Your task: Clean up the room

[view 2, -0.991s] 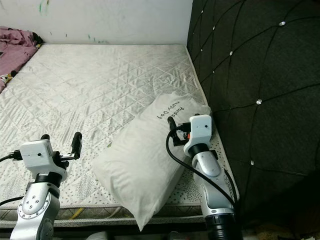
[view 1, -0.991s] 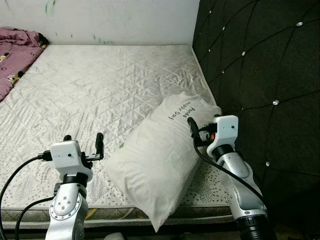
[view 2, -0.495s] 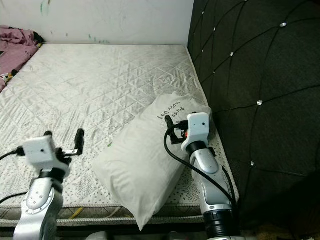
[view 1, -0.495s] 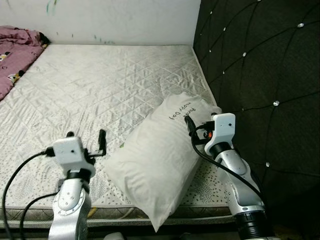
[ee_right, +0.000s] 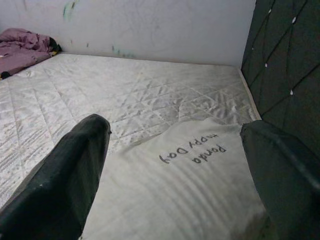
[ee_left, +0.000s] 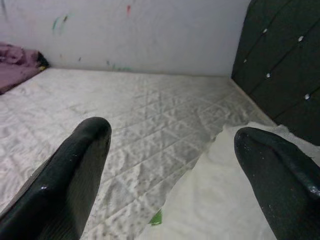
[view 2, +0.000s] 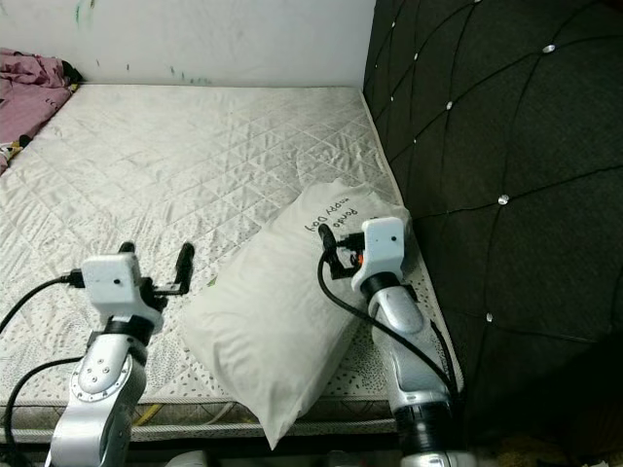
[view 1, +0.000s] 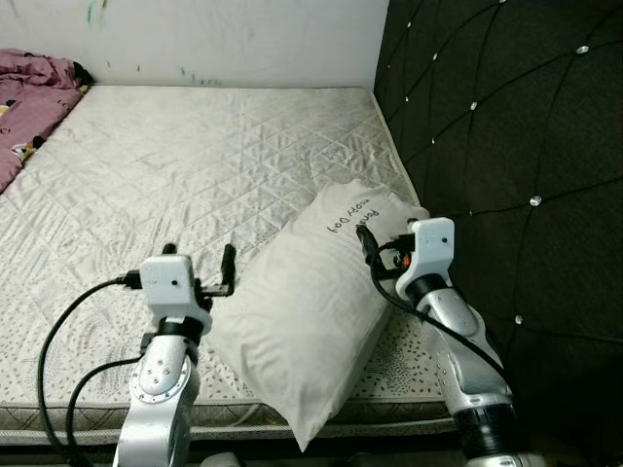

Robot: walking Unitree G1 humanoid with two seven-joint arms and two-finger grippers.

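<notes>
A white pillow point(view 1: 311, 311) lies at the near right corner of a bare quilted mattress point(view 1: 195, 165), one end close against the black tufted headboard point(view 1: 506, 146) and the other sagging over the mattress's front edge. Black lettering marks the end nearest the headboard.

The left gripper point(view 1: 200, 272) hovers just beside the pillow's left edge, fingers point(ee_left: 75, 175) spread wide, with the cloth's border running between them in the wrist view. The right gripper point(view 1: 375, 248) rests over the pillow's headboard end, fingers point(ee_right: 70, 170) likewise spread, nothing yet pinched. A small green scrap point(ee_left: 157, 218) shows at the pillow's left edge on the mattress. A pink blanket point(view 1: 34, 92) is bunched at the far left edge, under a scuffed white wall point(view 1: 214, 39).

The step in hand appears to be a two-sided grasp of the pillow, to set it straight at the head of the bed. The risks lie in the cloth and the overhang. Soft fill may let the fingers close on loose fabric alone, so the cover lifts while the bulk slumps. With one end already past the front edge, a pull by only one gripper, or an uneven lift, could tip the pillow off the mattress. The right arm works near the headboard, and its trailing cable point(view 1: 428, 326) lies across the pillow, where it could snag as the arm swings.
</notes>
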